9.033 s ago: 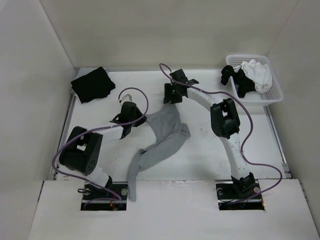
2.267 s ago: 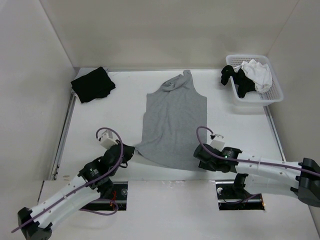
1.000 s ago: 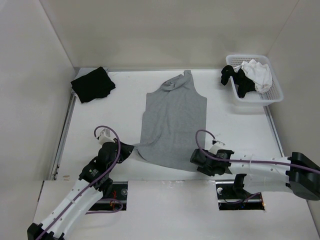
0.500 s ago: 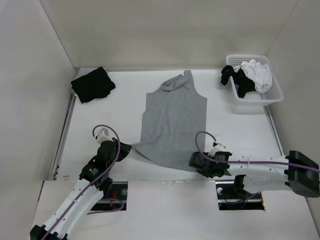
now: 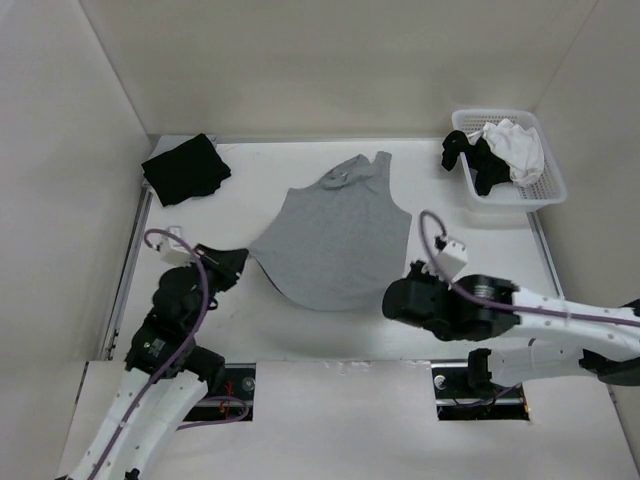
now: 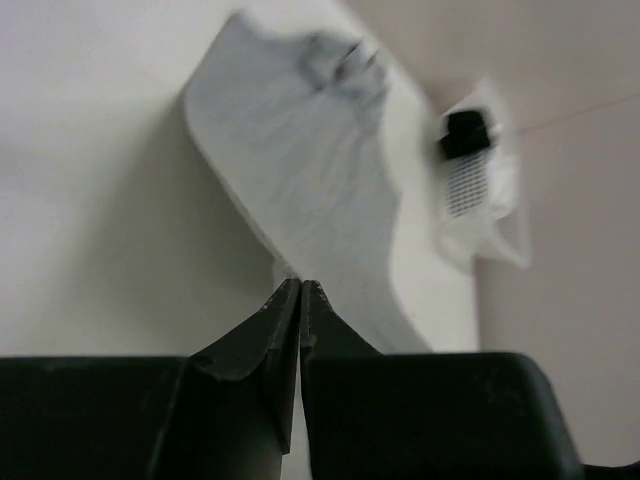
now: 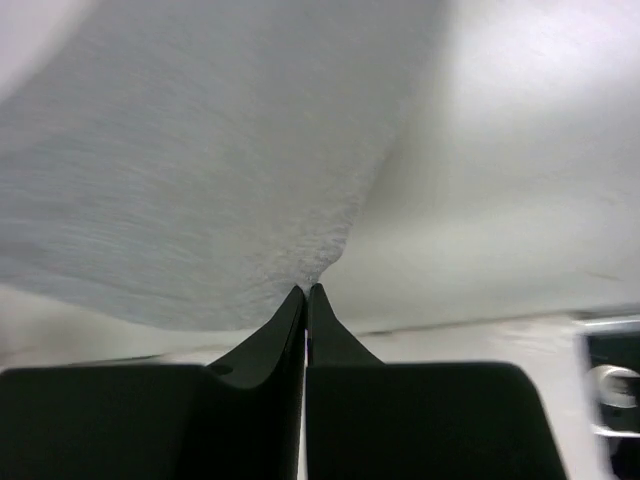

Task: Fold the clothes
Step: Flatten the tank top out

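the left gripper (image 5: 236, 262), jaws pressed together, pinches the hem corner of the grey sleeveless top (image 5: 335, 235) farthest from the white basket (image 5: 510, 208). the top lies spread left of that basket, hem lifted. the right gripper (image 5: 405, 285) pinches the nearer hem corner. likely lifting the whole top to swing it out flat: next, carry both corners evenly upward.

The top (image 5: 335, 235) lies on the tabletop (image 5: 250, 200) between the left hand (image 5: 236, 262) and the right hand (image 5: 395, 298), one near corner at each hand's tips. A cloth pile (image 5: 186, 168) lies far behind the left hand. A basket (image 5: 510, 205) sits far behind the right hand.
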### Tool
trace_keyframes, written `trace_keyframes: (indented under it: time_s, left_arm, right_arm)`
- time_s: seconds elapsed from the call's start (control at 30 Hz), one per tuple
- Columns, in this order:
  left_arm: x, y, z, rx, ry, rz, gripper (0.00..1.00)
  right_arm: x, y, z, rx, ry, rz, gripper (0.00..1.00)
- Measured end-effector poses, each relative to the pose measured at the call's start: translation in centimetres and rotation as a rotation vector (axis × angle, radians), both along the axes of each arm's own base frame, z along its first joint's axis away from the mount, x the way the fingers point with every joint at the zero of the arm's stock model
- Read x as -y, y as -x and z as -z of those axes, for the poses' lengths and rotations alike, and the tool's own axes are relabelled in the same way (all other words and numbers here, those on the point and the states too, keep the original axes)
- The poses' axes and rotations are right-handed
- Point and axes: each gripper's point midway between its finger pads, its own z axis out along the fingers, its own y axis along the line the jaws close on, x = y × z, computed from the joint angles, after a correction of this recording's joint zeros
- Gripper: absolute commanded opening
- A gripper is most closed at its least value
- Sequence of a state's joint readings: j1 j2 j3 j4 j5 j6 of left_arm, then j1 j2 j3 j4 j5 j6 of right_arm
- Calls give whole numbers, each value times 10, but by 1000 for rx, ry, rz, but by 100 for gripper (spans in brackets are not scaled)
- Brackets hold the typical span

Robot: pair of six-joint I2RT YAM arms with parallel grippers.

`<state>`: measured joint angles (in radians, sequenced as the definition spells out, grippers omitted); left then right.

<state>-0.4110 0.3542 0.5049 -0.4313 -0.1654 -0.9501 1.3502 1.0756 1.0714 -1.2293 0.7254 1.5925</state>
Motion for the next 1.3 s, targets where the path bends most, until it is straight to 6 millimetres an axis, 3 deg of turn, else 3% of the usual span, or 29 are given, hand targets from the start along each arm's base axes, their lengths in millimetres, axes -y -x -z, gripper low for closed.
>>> trace_keyframes:
  time_s: [0.07,0.13,0.2,0.3,0.37,0.43,0.5,0.57,0.67,0.77,0.83,0.93,1.03,1.1,1.17,1.23,1.3]
  left_arm:
    - [-6,2,-62,128,34,-19,1]
    - [-16,12,-133,278,79,-43,1]
    - [-30,30,-199,422,116,-74,1]
    - [-54,65,-294,635,167,-129,2]
    - [-67,90,-343,750,189,-158,2]
    - [-78,110,-379,842,202,-189,2]
    - [-84,122,-404,906,201,-219,2]
    - [-86,120,-418,935,191,-245,2]
    - [-79,81,-418,893,162,-261,2]
    - [-68,-1,-389,755,96,-286,3]
    - [-65,-71,-351,620,34,-312,3]
    - [-68,-169,-279,405,-32,-330,3]
    - [-75,-244,-200,200,-60,-323,3]
    - [-78,-272,-163,99,-67,-316,3]
    - [-80,-286,-154,62,-67,-309,3]
    - [-80,-290,-173,94,-58,-301,3]
    - [-79,-287,-208,169,-43,-294,3]
  right_arm:
    - [-21,-10,-78,131,-145,-17,0]
    - [-29,-15,-158,255,-284,-29,0]
    - [-22,-18,-231,375,-373,-47,0]
    - [10,-24,-316,540,-402,-57,0]
    - [33,-27,-346,625,-342,-78,0]
    - [51,-29,-365,699,-266,-109,0]
    - [56,-33,-380,773,-201,-143,0]
    - [53,-40,-387,842,-122,-157,0]
    - [41,-65,-385,914,36,-128,0]
    - [21,-110,-371,921,162,-110,0]
    - [9,-160,-355,891,200,-110,0]
    - [3,-246,-315,792,228,-114,0]
    - [1,-315,-275,689,232,-127,0]
    - [-5,-344,-265,658,213,-147,0]
    - [-6,-363,-269,658,184,-155,0]
    - [-3,-368,-285,693,149,-155,0]
    - [6,-363,-304,730,124,-146,0]
